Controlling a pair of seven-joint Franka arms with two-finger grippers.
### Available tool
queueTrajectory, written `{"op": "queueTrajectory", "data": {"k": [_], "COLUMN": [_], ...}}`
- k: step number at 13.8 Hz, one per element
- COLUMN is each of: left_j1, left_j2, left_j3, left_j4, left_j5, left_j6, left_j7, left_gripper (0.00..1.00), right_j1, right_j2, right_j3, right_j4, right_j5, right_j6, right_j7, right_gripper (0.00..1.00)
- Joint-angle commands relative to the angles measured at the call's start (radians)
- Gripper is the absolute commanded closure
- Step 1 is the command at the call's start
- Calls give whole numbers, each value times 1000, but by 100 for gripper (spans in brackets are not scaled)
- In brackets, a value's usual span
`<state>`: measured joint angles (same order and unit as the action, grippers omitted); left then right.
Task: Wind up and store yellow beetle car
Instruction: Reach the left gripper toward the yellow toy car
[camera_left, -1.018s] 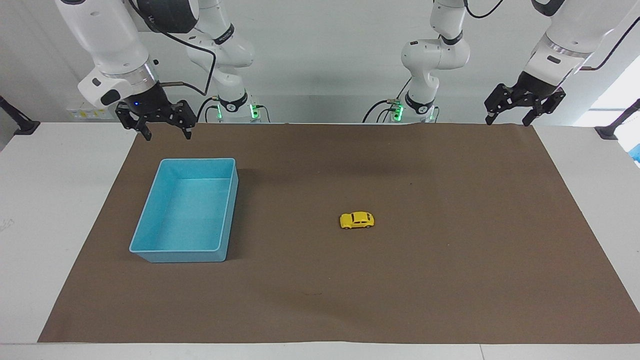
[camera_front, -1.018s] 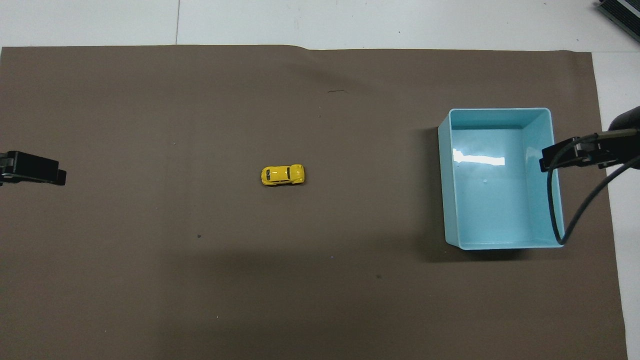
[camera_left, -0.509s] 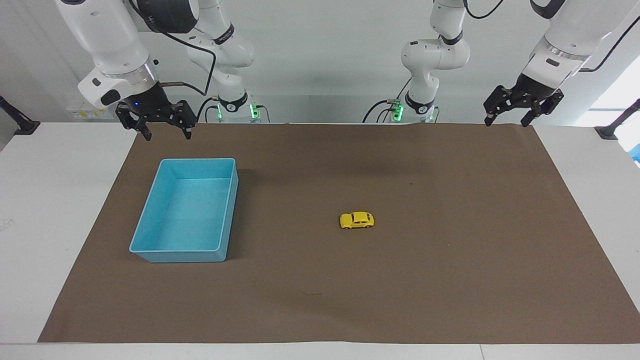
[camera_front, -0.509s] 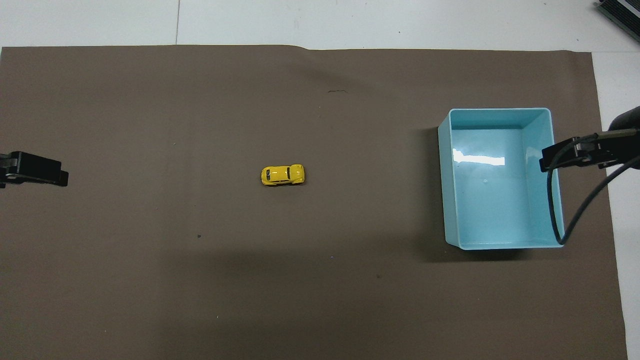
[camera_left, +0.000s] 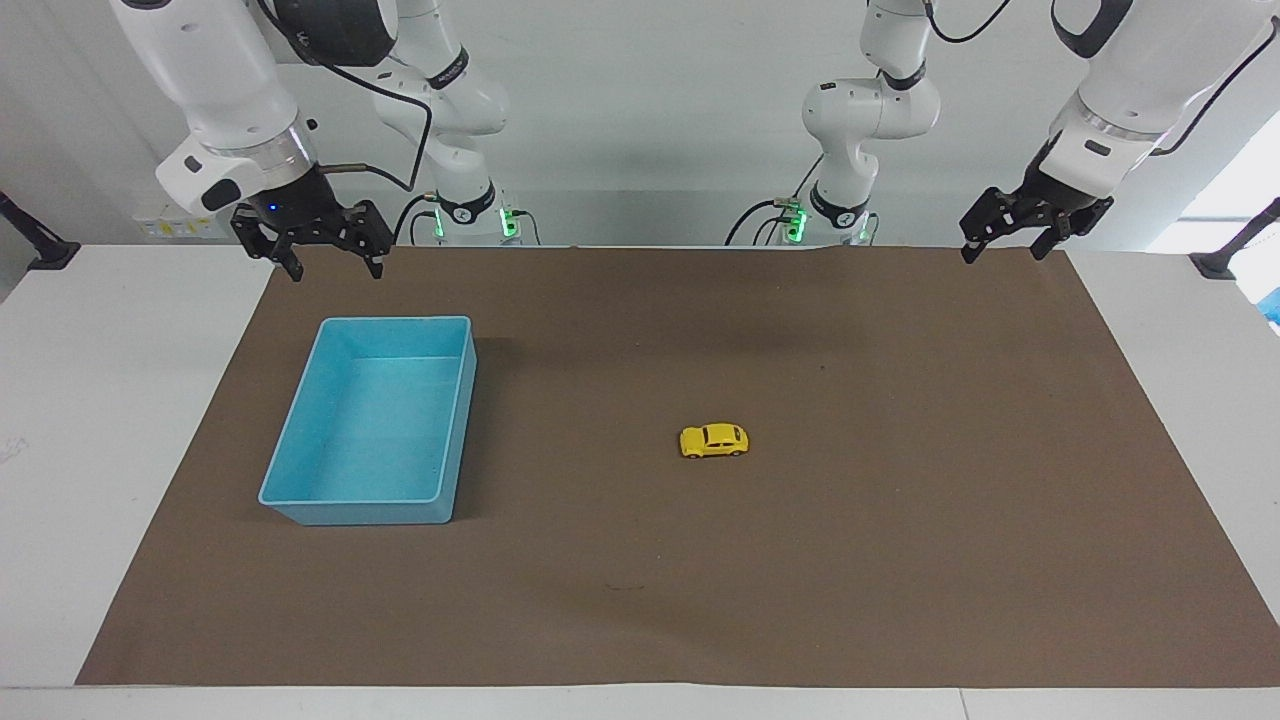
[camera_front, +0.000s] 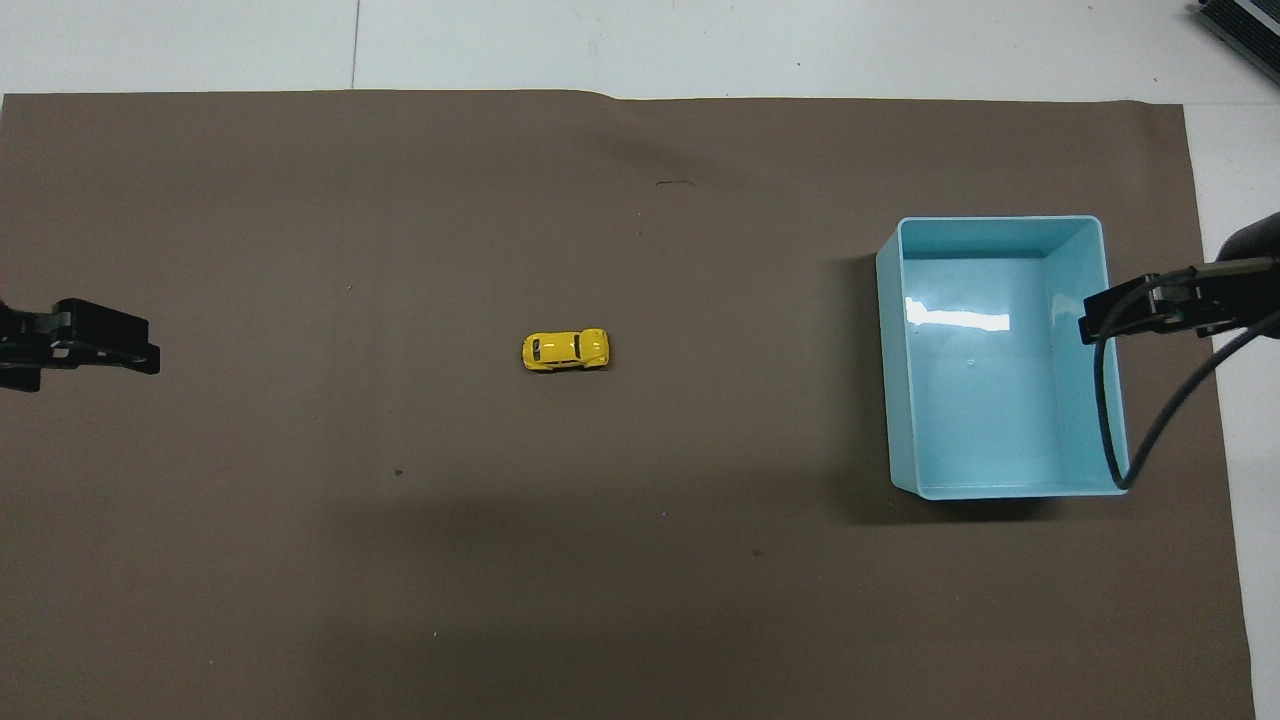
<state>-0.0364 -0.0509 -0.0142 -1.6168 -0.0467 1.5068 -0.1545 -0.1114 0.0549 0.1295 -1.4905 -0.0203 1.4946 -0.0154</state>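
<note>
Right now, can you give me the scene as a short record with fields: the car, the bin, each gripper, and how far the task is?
car: yellow beetle car on its wheels on the brown mat, mid-table
bin: light blue bin, nothing in it, toward the right arm's end
left gripper: raised over the mat's edge by its base, jaws open, holding nothing
right gripper: raised over the mat by the bin, jaws open, holding nothing
task progress: car untouched, not stored

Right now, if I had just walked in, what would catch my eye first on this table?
Probably the tiny yellow beetle car, alone on its wheels mid-way along the brown mat. Next, the much larger light blue bin toward the right arm's end, with nothing in it. Both the left gripper and right gripper hang open, holding nothing.
</note>
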Motion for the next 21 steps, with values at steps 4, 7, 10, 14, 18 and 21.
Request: {"op": "queueTrajectory", "data": {"k": [4,7,10,14,18,21], "left_j1": [-8,-31,-33,-48,-74,-77], "left_j2": [-3,-6,-7,-4,-4,-4], "left_j3": [-1,-3,-3,-3,-3,-3], "left_j4": [-74,-123,-133,-158,-178,-193], "left_j5": [10,10,5,-35,-48,-50], "left_j6": [75,130,148,185,217,250], "left_j7": [-154,-301,-387,-635,-807,-868], "left_gripper": [0,0,0,0,0,0], "right_j1": [-10,-10,-10,-10,-10,-10], "right_j2": [-4,-4,-4,-4,-4,-4], "right_j3": [4,4,4,4,4,4], "right_j4": [-2,-4,-4,-4,-4,-4], "right_j5": [14,14,14,14,14,14], "right_j6": [-4,-4,-4,-4,-4,-4], "right_j7": [-18,-18,-18,-18,-18,-18], "right_gripper": [0,0,0,0,0,0]}}
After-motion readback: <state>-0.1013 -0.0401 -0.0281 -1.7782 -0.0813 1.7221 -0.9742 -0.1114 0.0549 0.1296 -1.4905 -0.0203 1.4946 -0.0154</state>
